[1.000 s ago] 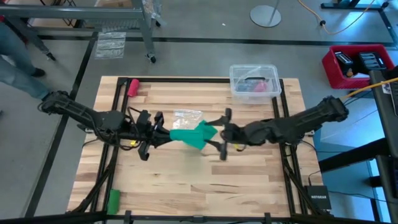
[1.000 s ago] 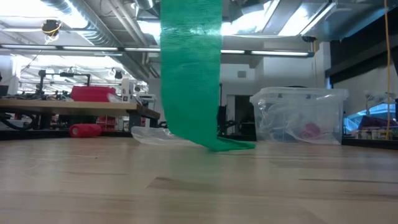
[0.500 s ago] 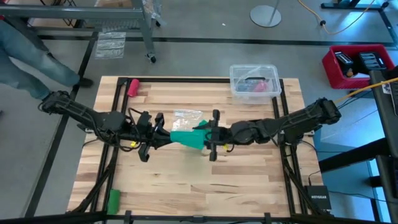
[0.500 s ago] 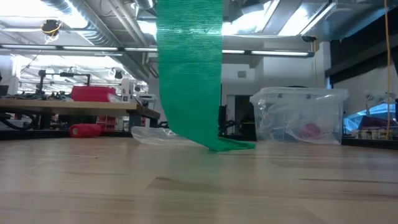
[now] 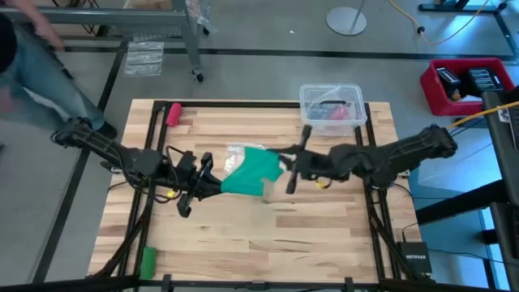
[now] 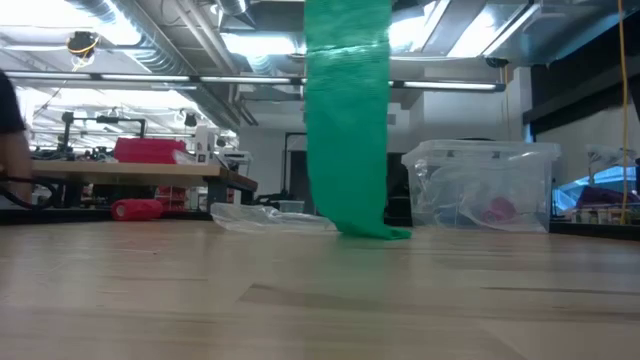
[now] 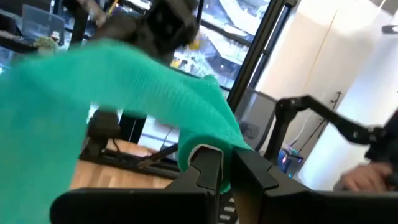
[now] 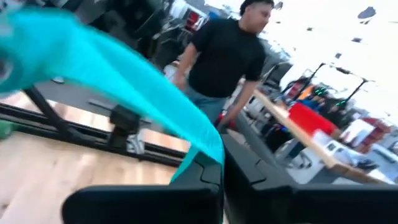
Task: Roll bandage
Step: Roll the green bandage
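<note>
Stretching between the two sets of fingers, the bandage (image 5: 253,169) hangs in the air over the middle of the bench (image 5: 243,235), its lower end trailing onto the wood. The left gripper (image 7: 225,169) has its fingers (image 7: 208,168) clenched on one end. The right gripper (image 8: 222,163) has its fingers (image 8: 208,171) clenched on the other end. A person (image 8: 227,59) stands beyond the bench.

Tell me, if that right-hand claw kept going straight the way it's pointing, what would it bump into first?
Probably the left gripper. The right gripper points across the table towards it, with only the bandage that both of them pinch stretched between. Their heights are hard to judge from above, so it could pass just by.
</note>
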Robot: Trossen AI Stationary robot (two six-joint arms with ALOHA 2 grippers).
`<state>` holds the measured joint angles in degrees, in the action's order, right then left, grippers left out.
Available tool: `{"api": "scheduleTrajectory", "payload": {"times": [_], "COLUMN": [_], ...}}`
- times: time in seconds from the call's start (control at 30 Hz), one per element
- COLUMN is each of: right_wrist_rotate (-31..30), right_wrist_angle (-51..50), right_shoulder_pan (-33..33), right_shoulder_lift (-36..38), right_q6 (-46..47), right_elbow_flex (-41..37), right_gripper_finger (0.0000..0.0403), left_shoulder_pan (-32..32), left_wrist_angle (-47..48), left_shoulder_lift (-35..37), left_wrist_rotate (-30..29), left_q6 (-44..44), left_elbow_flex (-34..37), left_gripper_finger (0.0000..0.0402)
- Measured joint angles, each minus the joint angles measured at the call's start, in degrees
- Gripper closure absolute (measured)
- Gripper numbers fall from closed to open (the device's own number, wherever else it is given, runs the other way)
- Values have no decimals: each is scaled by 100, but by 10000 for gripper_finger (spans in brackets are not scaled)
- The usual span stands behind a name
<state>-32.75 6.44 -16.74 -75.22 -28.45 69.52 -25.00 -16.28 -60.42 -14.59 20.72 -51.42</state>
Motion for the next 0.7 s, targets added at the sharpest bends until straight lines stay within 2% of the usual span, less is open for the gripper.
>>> {"api": "scheduleTrajectory", "payload": {"times": [0.17, 0.4, 0.57, 0.7], "right_wrist_rotate": [30, 377, 801, 871], "right_wrist_angle": [5, 47, -194, -365], "right_shoulder_pan": [149, 97, -90, -295], "right_shoulder_lift": [407, 546, 549, 549], "right_q6": [-335, -438, -505, -517], "right_elbow_flex": [-2, 282, 716, 906], "right_gripper_finger": [399, 401, 401, 402], "left_shoulder_pan": [-19, 88, 249, 449], "left_wrist_angle": [195, 337, 712, 755], "left_shoulder_lift": [-54, -197, -181, -173], "left_wrist_rotate": [-15, -22, -487, -582], "left_q6": [80, 145, 256, 290], "left_elbow_flex": [0, 0, 0, 0], "left_gripper_finger": [384, 384, 384, 384]}}
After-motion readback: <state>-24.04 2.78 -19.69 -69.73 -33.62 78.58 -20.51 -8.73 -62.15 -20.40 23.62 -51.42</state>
